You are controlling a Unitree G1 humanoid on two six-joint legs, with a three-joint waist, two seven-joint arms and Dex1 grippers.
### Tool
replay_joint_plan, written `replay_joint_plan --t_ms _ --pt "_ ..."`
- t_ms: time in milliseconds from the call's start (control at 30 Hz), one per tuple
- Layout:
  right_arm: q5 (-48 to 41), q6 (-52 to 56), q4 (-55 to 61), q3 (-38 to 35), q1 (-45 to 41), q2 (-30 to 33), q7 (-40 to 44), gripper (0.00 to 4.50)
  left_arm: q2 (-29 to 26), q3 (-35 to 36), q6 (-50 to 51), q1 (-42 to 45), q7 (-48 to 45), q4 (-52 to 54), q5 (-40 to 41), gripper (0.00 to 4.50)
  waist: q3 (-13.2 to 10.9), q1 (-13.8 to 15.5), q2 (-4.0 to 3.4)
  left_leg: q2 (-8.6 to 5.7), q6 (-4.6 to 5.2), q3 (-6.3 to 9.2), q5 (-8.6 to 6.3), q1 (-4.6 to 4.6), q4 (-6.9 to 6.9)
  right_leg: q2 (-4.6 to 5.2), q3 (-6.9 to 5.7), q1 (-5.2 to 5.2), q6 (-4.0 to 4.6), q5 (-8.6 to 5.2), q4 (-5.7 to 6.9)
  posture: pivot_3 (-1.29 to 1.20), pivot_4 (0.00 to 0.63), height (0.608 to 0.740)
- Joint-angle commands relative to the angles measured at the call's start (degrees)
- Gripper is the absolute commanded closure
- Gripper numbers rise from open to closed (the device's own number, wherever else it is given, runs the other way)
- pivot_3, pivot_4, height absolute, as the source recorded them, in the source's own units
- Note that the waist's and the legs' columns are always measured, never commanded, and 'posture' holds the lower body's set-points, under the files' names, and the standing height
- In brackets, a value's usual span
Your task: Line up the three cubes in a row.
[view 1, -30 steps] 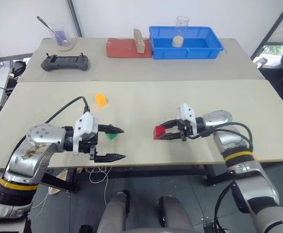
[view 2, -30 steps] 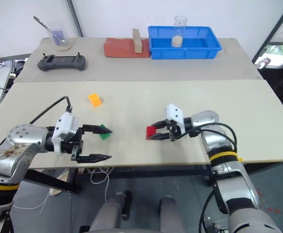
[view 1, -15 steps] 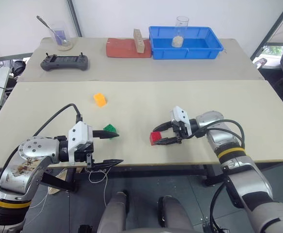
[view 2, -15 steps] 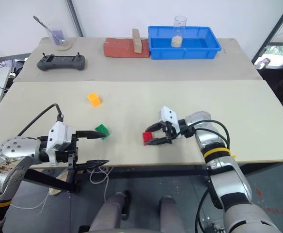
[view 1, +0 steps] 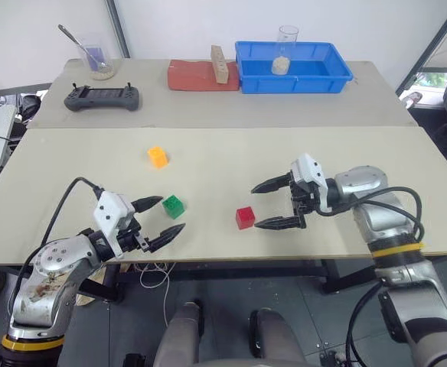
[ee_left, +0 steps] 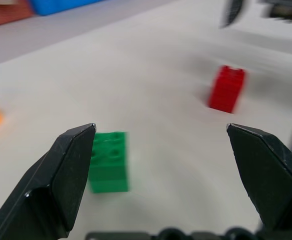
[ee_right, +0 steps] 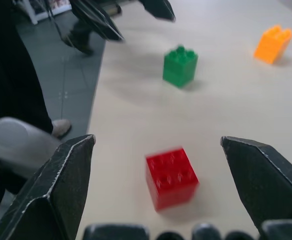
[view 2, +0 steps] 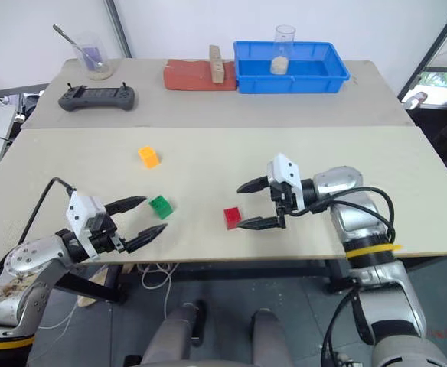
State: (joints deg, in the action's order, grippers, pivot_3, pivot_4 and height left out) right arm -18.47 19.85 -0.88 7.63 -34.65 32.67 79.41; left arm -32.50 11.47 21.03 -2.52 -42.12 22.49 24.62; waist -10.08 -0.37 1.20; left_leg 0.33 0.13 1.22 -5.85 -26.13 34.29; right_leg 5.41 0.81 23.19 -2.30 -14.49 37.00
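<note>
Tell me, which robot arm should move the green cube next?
Probably the left. Its left gripper has open jaws right beside the green cube, while the right gripper sits farther off, by the red cube.

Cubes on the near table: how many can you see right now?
3. The orange-yellow cube sits farthest back on the left. The green cube lies by the left tool. The red cube rests free beside the open right tool. None looks hidden.
</note>
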Motion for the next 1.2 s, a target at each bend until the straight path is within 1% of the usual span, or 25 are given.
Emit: replay_joint_plan --t_ms 33,67,133,267,367,533,633,800,833,1000,1100,1200 --pt "-6.21 9.76 13.22 -3.22 1.36 1.59 -5.31 0.04 1.53 0.39 -3.30 -0.08 2.99 -1.42 -2.22 0.00 0.01 0.22 0.01 0.04 -0.01 -0.07 0.00 0.00 0.00 0.02 0.00 0.00 0.02 -0.01 -0.01 0.00 0.150 0.740" --pt "-7.76 12.15 15.94 -3.51 1.77 1.75 -6.76 0.04 1.68 -0.25 -3.79 0.26 2.52 -2.60 -2.46 0.00 0.00 0.30 0.01 0.07 -0.01 -0.14 -0.01 0.00 0.00 0.01 0.00 0.01 0.04 -0.02 -0.02 0.00 0.150 0.740" --pt "-10.02 15.68 20.04 -3.80 2.30 1.98 -9.22 0.04 1.66 -1.47 -5.23 1.66 1.39 -5.68 -3.24 0.00 0.01 0.49 0.01 0.11 -0.03 -0.41 -0.02 0.00 0.00 0.02 0.00 0.04 0.47 -0.23 -0.06 0.00 0.150 0.740" --pt "-12.79 19.61 24.77 -3.78 3.08 2.30 -13.06 0.04 1.54 -3.52 -8.95 5.92 -0.65 -13.45 -5.26 0.00 0.02 0.90 0.03 0.55 -0.05 -1.38 -0.03 -0.02 0.00 0.04 -0.08 0.07 0.54 -0.21 -0.16 0.00 0.150 0.740" --pt "-14.22 21.04 26.85 -4.13 3.63 2.66 -15.23 0.04 1.82 -5.27 -10.74 9.14 -2.35 -18.68 -6.18 0.00 0.02 1.08 0.04 0.63 -0.05 -1.64 -0.04 -0.07 0.00 0.16 -0.09 0.08 0.54 -0.19 -0.21 0.00 0.150 0.740" --pt "-15.74 21.63 28.43 -5.43 4.50 4.62 -17.47 0.04 2.32 -7.58 -12.64 11.65 -4.34 -23.54 -7.21 0.00 0.03 1.04 0.06 0.63 -0.03 -1.87 -0.05 -0.15 0.00 0.27 -0.05 0.10 0.48 -0.15 -0.27 0.00 0.150 0.740" --pt "-16.29 21.55 28.75 -6.22 5.00 5.79 -18.23 0.00 2.61 -7.98 -13.69 12.42 -4.80 -25.22 -7.30 0.80 0.03 1.04 0.07 0.65 -0.02 -1.88 -0.05 -0.15 0.00 0.27 -0.05 0.11 0.48 -0.15 -0.26 0.00 0.150 0.740" --pt "-17.05 21.32 29.20 -6.95 6.19 7.16 -19.35 0.00 3.12 -8.23 -14.91 14.23 -5.17 -27.94 -7.67 3.02 0.03 1.04 0.09 0.69 -0.02 -1.93 -0.05 -0.15 0.00 0.26 -0.07 0.10 0.48 -0.15 -0.27 0.00 0.150 0.740" --pt "-17.22 21.31 29.32 -7.03 6.37 7.34 -19.57 0.00 3.19 -8.28 -15.02 14.47 -5.28 -28.24 -7.69 3.24 0.03 1.03 0.09 0.69 -0.02 -1.94 -0.05 -0.15 0.00 0.27 -0.07 0.10 0.48 -0.15 -0.27 0.00 0.150 0.740" --pt "-17.81 20.98 29.72 -7.58 7.36 8.60 -20.27 0.00 3.23 -9.36 -14.51 14.54 -7.30 -26.65 -7.02 3.22 0.03 1.03 0.10 0.69 -0.01 -1.97 -0.04 -0.15 0.00 0.26 -0.06 0.10 0.46 -0.14 -0.27 0.00 0.150 0.740" --pt "-18.08 20.65 29.92 -8.85 8.41 10.07 -19.87 0.00 1.75 -11.72 -12.86 14.57 -11.53 -22.13 -6.05 3.22 0.02 1.08 0.11 0.69 -0.01 -2.00 -0.05 -0.17 0.00 0.28 -0.07 0.09 0.46 -0.14 -0.29 0.00 0.150 0.740" --pt "-18.51 20.78 30.24 -10.10 9.24 11.40 -19.88 0.00 0.01 -15.79 -14.17 16.40 -18.13 -20.76 -6.63 3.22 0.02 1.07 0.11 0.72 -0.02 -2.08 -0.05 -0.19 0.00 0.31 -0.08 0.09 0.45 -0.14 -0.31 0.00 0.150 0.740"
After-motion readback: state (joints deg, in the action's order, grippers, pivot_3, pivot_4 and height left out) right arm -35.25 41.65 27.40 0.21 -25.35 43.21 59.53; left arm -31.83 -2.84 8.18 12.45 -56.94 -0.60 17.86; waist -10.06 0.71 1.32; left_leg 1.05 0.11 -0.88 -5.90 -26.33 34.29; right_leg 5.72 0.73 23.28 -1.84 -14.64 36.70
